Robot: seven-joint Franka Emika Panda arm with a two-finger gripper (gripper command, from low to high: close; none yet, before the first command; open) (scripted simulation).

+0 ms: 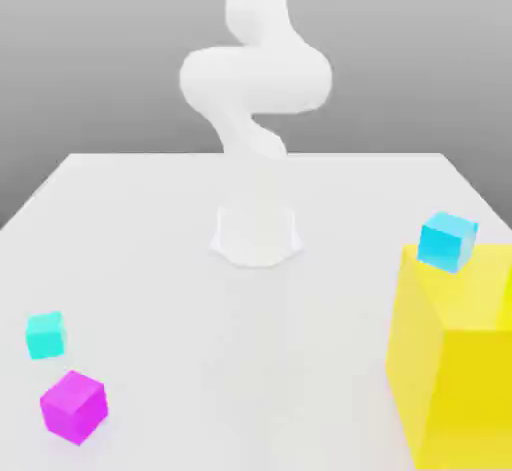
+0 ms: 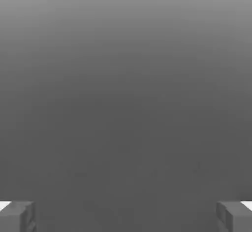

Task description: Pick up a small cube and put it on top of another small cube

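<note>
**Little Cubes Wait on the White Worktop**

There are no boxes or bowls with things inside. The nearest thing to that is a big yellow block at the exterior view's right. It holds something up: a small light blue cube sits on its top, near the back corner, touching it.

Two more small cubes lie on the white worktop at the exterior view's left. One is a teal cube. Just beside it, closer to the camera, is a pink cube. These two are near each other but do not touch. They are well apart from the yellow block.

The white arm stands at the back of the worktop, in the middle. It goes up from its round base, bends over in a big curl, and goes out the top of the exterior view.

In the hand view, the gripper has its two grey fingers spread as wide as they go, one at each side. Nothing is between them. The gripper holds no cube. In front of the gripper there is just plain grey. None of the cubes is near the gripper; all three lie far from its fingers.
</note>
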